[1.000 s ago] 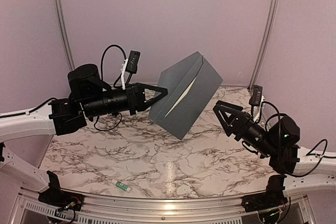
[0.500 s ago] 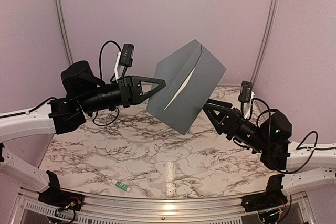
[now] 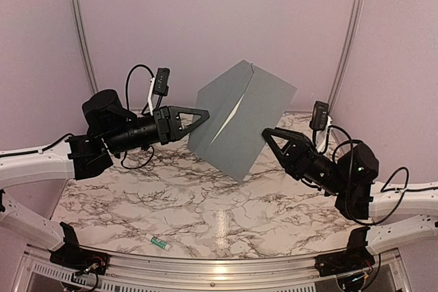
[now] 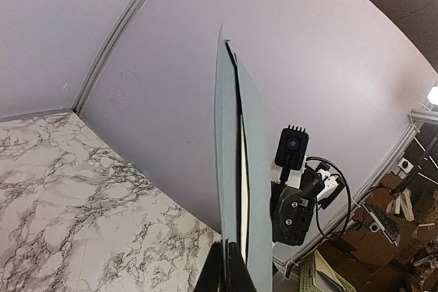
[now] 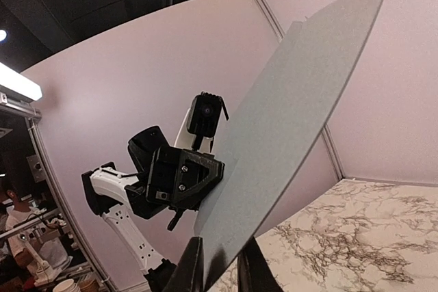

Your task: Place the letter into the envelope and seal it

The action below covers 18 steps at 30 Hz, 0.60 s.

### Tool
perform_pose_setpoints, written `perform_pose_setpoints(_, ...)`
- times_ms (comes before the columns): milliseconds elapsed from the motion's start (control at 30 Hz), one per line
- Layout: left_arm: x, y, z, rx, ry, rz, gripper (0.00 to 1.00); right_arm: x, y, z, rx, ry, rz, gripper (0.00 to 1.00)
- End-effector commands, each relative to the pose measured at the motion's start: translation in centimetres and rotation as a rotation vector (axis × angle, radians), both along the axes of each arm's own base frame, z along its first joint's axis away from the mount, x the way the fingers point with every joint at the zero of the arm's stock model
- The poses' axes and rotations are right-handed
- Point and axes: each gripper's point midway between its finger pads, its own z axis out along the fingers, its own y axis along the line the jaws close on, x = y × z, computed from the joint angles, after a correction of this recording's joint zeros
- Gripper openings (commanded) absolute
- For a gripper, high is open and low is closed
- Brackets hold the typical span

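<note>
envelope held up in the air between both arms, letter tucked inside.

the envelope [image 3: 239,124] hangs above the far half of the table [image 3: 205,203], tilted with one corner up and one corner down, and no part of it rests on the marble. the letter [image 3: 228,117] shows only as a thin pale sliver in the slit along the envelope's flap edge. the left gripper [image 3: 204,113] has its jaws closed tight on the envelope's left edge, which its wrist view shows edge-on. the right gripper [image 3: 266,132] has a finger on each side of the lower right edge; i cannot tell whether those jaws press the paper. a small white-and-green tube [image 3: 159,241] lies well apart, near the table's front edge.
</note>
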Motion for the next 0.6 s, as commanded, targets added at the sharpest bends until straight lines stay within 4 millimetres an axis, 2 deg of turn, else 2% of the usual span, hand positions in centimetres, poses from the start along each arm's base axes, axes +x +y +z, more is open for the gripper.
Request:
perform_pose_setpoints(0, 0.8, 0.6, 0.8, -0.034, -0.035, 0.053, 0.00, 0.5, 0.2, 0.8, 0.012, -0.015, -0.015, 0.10)
perform_pose_setpoints(133, 1.1, 0.3, 0.0, -0.017, -0.029, 0.055, 0.00, 2.4, 0.6, -0.9, -0.038, 0.064, -0.089, 0.00)
perform_pose_setpoints(267, 1.5, 0.2, -1.0, 0.003, -0.025, 0.074, 0.01, 4.0, 0.4, -2.5, -0.072, 0.125, -0.165, 0.00)
perform_pose_setpoints(333, 1.7, 0.2, -2.1, 0.023, -0.020, 0.089, 0.13, 4.2, 0.5, -2.9, -0.089, 0.134, -0.171, 0.00)
perform_pose_setpoints(467, 2.3, 0.5, -4.5, 0.072, -0.010, 0.126, 0.52, 4.9, 1.1, -4.2, -0.167, 0.177, -0.189, 0.00)
perform_pose_setpoints(567, 2.5, 0.7, -5.7, 0.104, -0.019, 0.144, 0.66, 5.3, 1.7, -5.8, -0.242, 0.221, -0.191, 0.00)
